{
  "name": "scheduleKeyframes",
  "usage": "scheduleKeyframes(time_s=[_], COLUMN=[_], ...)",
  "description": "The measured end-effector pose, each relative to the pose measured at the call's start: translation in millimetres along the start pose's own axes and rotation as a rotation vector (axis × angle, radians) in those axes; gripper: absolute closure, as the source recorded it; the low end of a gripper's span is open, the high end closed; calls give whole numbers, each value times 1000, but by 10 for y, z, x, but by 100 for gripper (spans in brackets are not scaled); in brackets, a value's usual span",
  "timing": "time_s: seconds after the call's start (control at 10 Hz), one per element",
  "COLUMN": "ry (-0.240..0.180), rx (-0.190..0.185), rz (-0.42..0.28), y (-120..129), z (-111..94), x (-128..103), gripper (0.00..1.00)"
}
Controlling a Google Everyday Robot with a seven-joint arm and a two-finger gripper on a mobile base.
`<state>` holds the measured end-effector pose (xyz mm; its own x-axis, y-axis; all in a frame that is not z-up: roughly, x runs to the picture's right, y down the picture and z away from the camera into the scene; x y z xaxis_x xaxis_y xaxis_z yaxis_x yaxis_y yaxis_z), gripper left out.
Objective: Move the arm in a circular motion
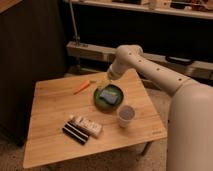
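The arm [160,75] is a large white tubular arm with rounded joints and small dark dots. It reaches in from the lower right and bends at a joint near the top centre. Its gripper [103,83] is the small yellowish-tan tip. It hangs over the far side of the wooden table [50,110], just above the back edge of a green plate [116,93]. Nothing shows in the gripper.
The green plate holds a blue object [107,95]. An orange carrot [82,87] lies left of the plate. A white cup [125,115] stands in front of the plate. A white packet [87,125] and a black box [75,133] lie near the front. A dark wall stands at left.
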<state>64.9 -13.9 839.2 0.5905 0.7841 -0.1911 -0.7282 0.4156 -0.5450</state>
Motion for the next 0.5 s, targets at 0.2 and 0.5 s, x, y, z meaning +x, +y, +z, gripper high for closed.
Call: scheduleKeyframes(time_s=[0.2, 0.5], ry=[26, 60], rx=[45, 93], rz=[9, -55], y=[-16, 283], z=[-182, -537], x=[437, 880], gripper=[20, 20])
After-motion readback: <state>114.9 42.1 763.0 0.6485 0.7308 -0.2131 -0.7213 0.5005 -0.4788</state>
